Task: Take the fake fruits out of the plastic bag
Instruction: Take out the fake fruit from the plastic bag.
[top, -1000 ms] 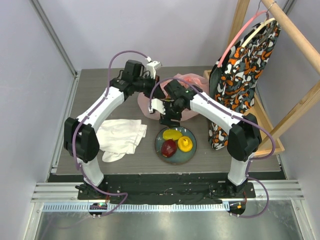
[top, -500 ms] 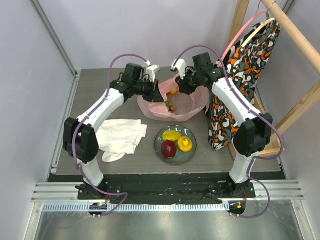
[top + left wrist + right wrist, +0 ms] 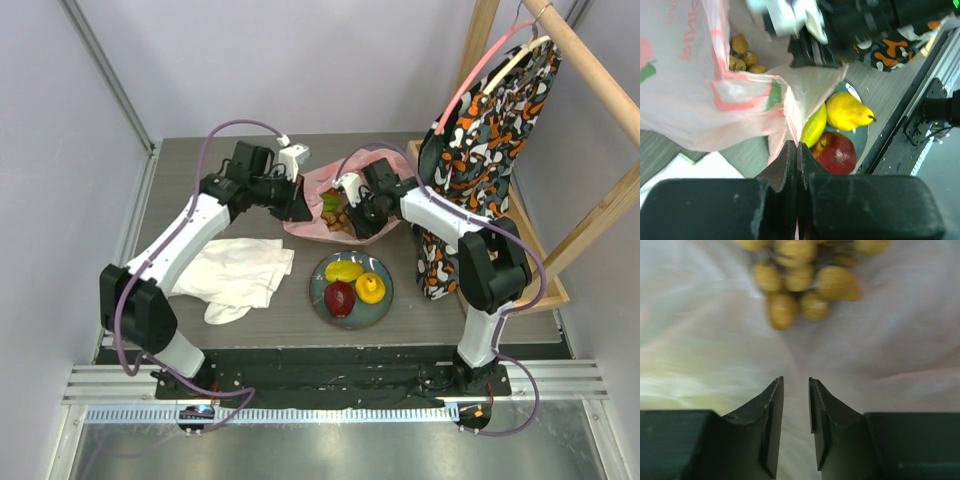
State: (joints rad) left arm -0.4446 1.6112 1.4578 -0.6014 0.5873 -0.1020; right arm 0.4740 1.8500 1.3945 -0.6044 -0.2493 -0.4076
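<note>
The pink plastic bag (image 3: pixel 362 165) lies at the back middle of the table, mouth open. My left gripper (image 3: pixel 304 204) is shut on the bag's rim (image 3: pixel 790 107) and holds it up. My right gripper (image 3: pixel 346 216) is inside the bag, jaws a little apart and empty (image 3: pixel 796 382), just short of the brownish-yellow grapes (image 3: pixel 800 285). The grapes also show in the left wrist view (image 3: pixel 742 55). On the plate (image 3: pixel 372 312) lie a dark red apple (image 3: pixel 338 296), a yellow pear (image 3: pixel 370 287) and a yellow-green piece (image 3: pixel 343 270). The watermelon slice is not clearly visible.
A white cloth (image 3: pixel 240 272) lies left of the plate. An orange-black patterned fabric (image 3: pixel 480 140) hangs from a wooden rack at the right, close behind my right arm. The plate sits just in front of the bag.
My right gripper left the plate, swung up over the bag and has come down into its mouth. My left arm has shifted left, still holding the rim.
</note>
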